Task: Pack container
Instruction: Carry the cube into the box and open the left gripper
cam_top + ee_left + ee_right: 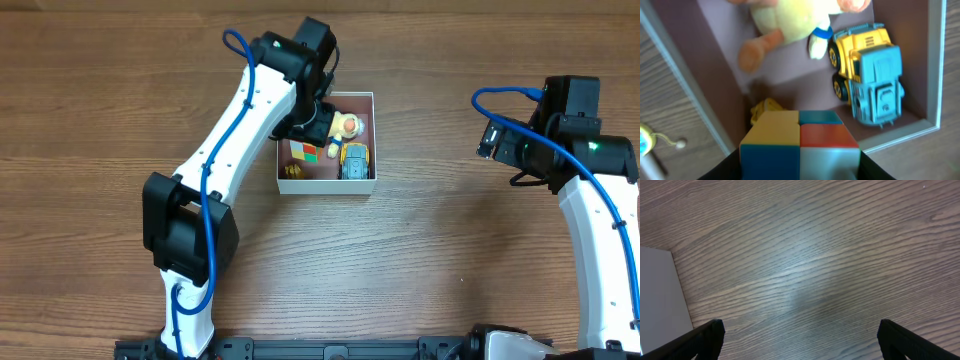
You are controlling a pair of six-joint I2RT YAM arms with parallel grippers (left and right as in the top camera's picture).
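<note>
Colour cube (800,145) gripped in left claw (800,172), arm bent over container (326,187).

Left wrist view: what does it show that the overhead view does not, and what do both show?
Only the left wrist view shows the truck's black wheels and the left gripper closed on the cube. Only the overhead shows the left arm, the right arm, the whole container and the table around it. Both show the cube, truck, plush and the container's pink floor.
</note>
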